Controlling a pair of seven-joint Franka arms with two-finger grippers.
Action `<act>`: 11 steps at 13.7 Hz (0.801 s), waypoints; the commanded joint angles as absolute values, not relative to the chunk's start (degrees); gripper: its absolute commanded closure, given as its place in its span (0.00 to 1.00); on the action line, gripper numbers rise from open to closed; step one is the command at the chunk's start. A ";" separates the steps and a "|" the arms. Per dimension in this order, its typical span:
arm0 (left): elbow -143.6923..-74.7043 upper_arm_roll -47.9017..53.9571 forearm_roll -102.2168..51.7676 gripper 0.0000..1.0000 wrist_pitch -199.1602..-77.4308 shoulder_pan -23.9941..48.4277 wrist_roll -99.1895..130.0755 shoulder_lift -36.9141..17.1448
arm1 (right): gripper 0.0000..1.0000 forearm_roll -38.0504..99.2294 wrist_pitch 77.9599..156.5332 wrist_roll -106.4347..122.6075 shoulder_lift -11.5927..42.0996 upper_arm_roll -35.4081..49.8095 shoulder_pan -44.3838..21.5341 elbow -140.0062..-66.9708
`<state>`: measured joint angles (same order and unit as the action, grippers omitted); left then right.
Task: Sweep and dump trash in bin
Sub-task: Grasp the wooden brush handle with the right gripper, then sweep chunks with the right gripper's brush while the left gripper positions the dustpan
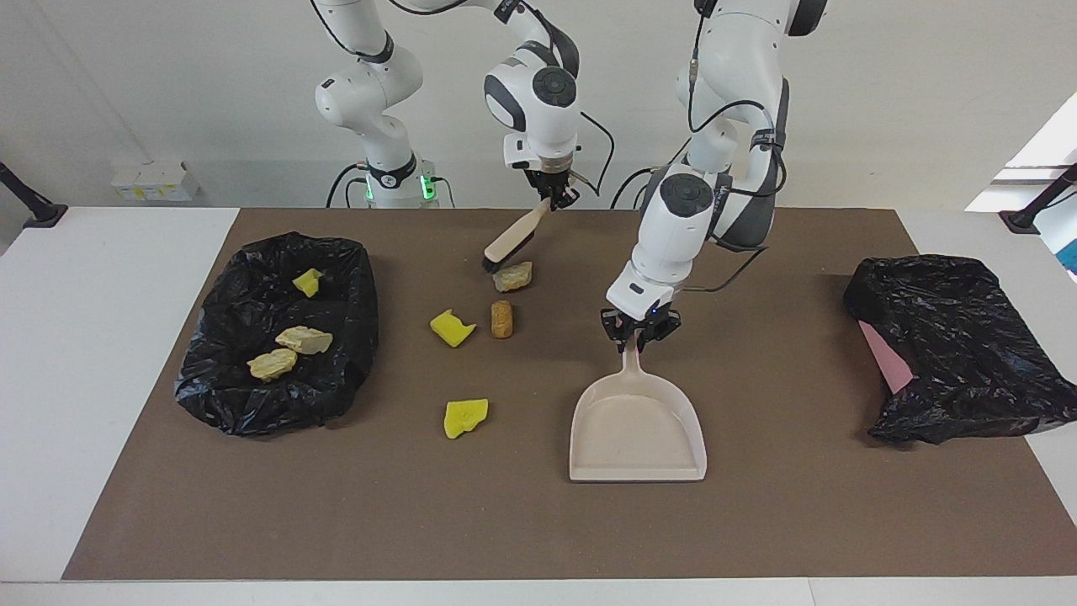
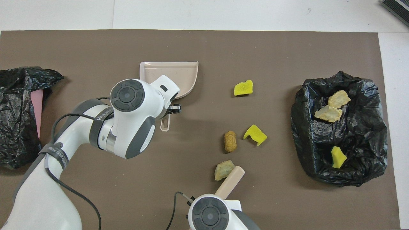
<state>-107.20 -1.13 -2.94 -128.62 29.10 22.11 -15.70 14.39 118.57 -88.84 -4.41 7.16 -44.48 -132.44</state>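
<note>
On the brown-matted tabletop [image 1: 757, 522], my two arms work a brush and pan among scattered scraps.

My right claw [image 1: 549, 199] is clamped on the beige black-bristled brush [image 1: 510, 243], bristles just beside a tan bread-like lump [image 1: 512, 276]; my left claw [image 1: 639, 331] grips the beige plastic dustpan [image 1: 637, 429] by its handle. Three more scraps lie loose; three sit in the black-lined bin [image 1: 252, 396].

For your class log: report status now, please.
Left gripper shut on beige plastic dustpan. Right gripper shut on beige black-bristled brush, beside tan lump. Four scraps on mat, three in bin.
</note>
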 commanded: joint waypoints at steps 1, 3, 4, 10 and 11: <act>-106.87 -1.41 -2.64 1.00 -122.63 26.82 12.09 -12.40 | 1.00 13.62 124.70 -92.54 -4.92 7.82 -44.30 -136.66; -107.14 -1.41 -2.64 1.00 -119.02 23.83 0.15 -10.91 | 1.00 13.62 127.69 -92.29 -3.44 7.74 -43.77 -136.76; -107.23 -1.41 -2.64 1.00 -117.70 21.73 -6.96 -10.38 | 1.00 13.54 129.18 -91.50 -2.30 7.73 -43.42 -136.67; -110.65 -1.41 -2.64 1.00 -115.93 15.30 -40.65 -6.42 | 1.00 13.45 135.88 -80.97 3.68 7.65 -37.36 -131.59; -111.44 -1.41 -2.64 1.00 -116.19 14.68 -45.39 -5.98 | 1.00 13.45 135.97 -78.25 4.91 7.65 -36.22 -129.75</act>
<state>-108.34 -1.91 -2.86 -116.27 15.94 -37.67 -8.97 14.33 134.96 -82.74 1.37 7.18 -38.71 -133.91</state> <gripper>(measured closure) 0.683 0.740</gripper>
